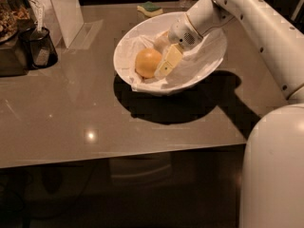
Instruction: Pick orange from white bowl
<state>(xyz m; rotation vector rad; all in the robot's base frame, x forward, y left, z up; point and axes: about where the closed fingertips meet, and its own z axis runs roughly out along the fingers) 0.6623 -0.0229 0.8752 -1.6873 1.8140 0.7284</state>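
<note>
The orange [147, 62] lies in the left half of the white bowl [126, 42], on the bowl's white cloth lining. The bowl stands on the far middle of the brown table. My gripper [160, 66] reaches down into the bowl from the upper right, at the end of the white arm [247, 13]. Its cream tip sits right against the orange's right side, low over the cloth. The orange rests on the cloth and is not lifted.
A yellow-and-green sponge [149, 8] lies behind the bowl. A dark cup [42, 47] and a dark tray of snacks [9, 27] stand at the far left, with a white upright box [59, 8] beside them. The robot's white body [275, 175] fills the lower right.
</note>
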